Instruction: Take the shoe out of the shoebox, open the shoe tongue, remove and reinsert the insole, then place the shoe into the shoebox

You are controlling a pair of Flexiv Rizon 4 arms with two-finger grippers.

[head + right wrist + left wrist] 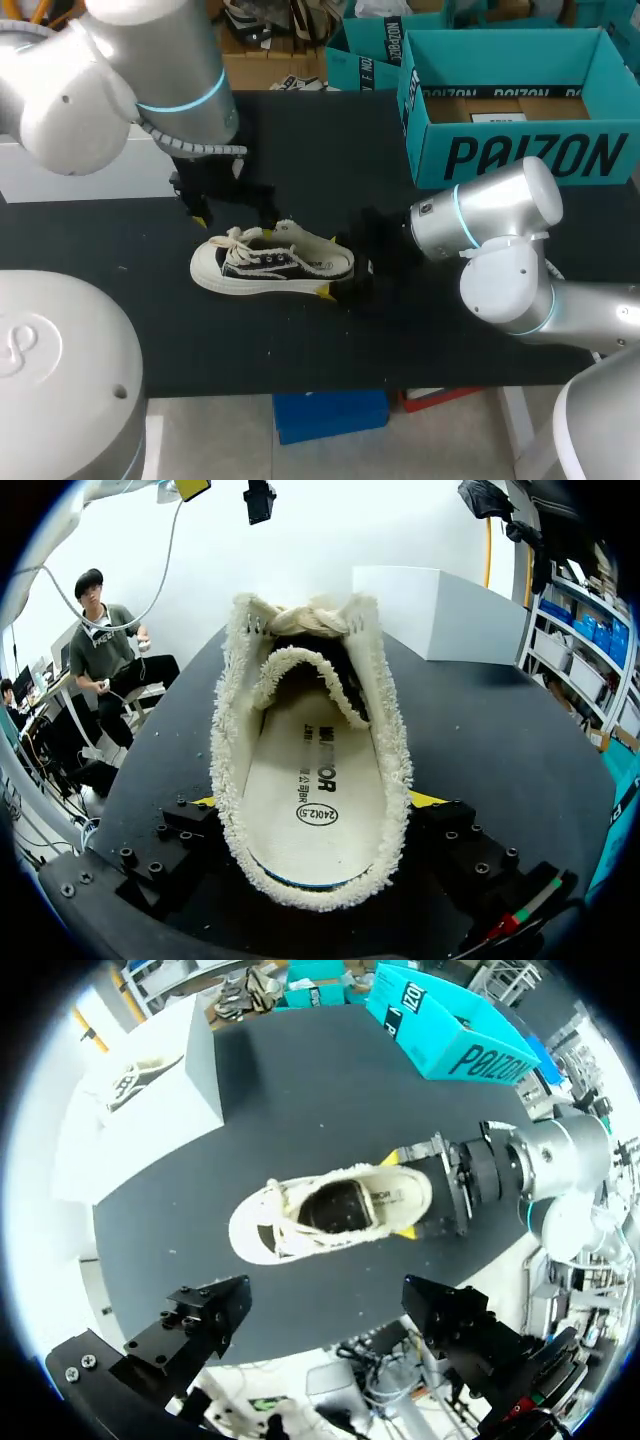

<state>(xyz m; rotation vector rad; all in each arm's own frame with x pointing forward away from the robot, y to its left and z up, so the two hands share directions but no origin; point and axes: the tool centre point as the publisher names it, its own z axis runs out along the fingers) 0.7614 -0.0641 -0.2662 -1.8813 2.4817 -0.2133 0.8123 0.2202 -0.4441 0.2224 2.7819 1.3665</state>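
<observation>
The low canvas shoe [272, 265] lies on its rubber sole near the middle of the black table [300, 350], toe toward the left edge, well apart from the open teal cardboard shoebox [520, 155] at the far right corner. Your right gripper [330, 266] has the heel pinched between its two yellow tips, one on each side of the frayed, fuzzy collar. Your left gripper [233, 226] hangs above the laced front with its fingers spread wide and nothing in them.

From the head view you see mostly the outside: the white sole, the black side panel with pale stripes, the knotted cream laces. The right wrist view looks straight down the opening — there the flat cream insole [315, 790] sits in place, printed at the heel, with the tongue's ragged edge arching over it and the laces [305, 618] bunched beyond. The left wrist view adds a white block [160, 1090] on the table beyond the toe, well clear of the shoe — and shows both dark fingers of that gripper short of the shoe.
</observation>
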